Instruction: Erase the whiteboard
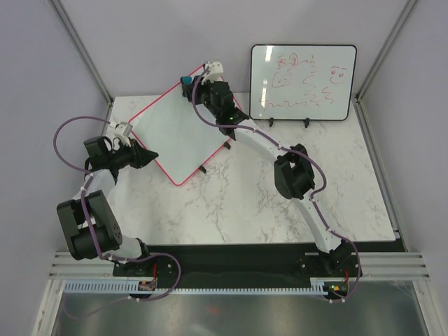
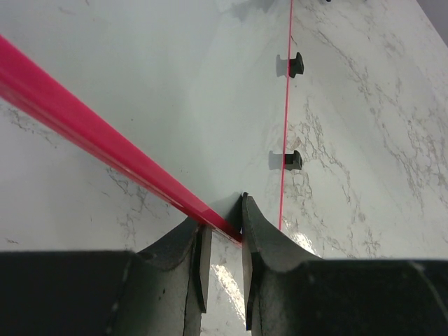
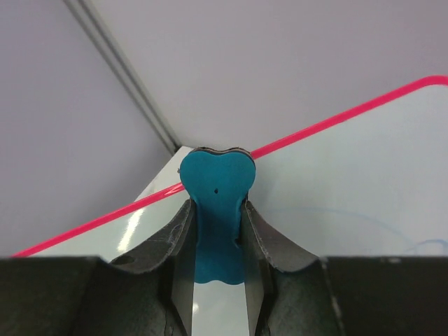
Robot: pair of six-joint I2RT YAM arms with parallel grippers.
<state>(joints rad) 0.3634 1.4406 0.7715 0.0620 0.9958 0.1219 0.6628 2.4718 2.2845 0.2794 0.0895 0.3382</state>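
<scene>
**Q:** Where is the workpiece?

**A:** The large rectangular whiteboard (image 1: 183, 129) with the pink-red frame lies skewed on the white marble table (image 1: 280, 203), toward 11 o'clock in the top view.

**Q:** Handling properties?

**A:** Judged light, stiff and slick-faced, so it is likely to skate under wiping pressure. Restrain it by the frame, not the face.

**Q:** Jaw status?

**A:** Left gripper (image 2: 222, 213): jaws narrow, pinching the frame at the board's 8 o'clock edge. Right gripper (image 3: 217, 203): jaws clamped on a blue lobed eraser (image 3: 217, 178) at the 12 o'clock corner.
</scene>
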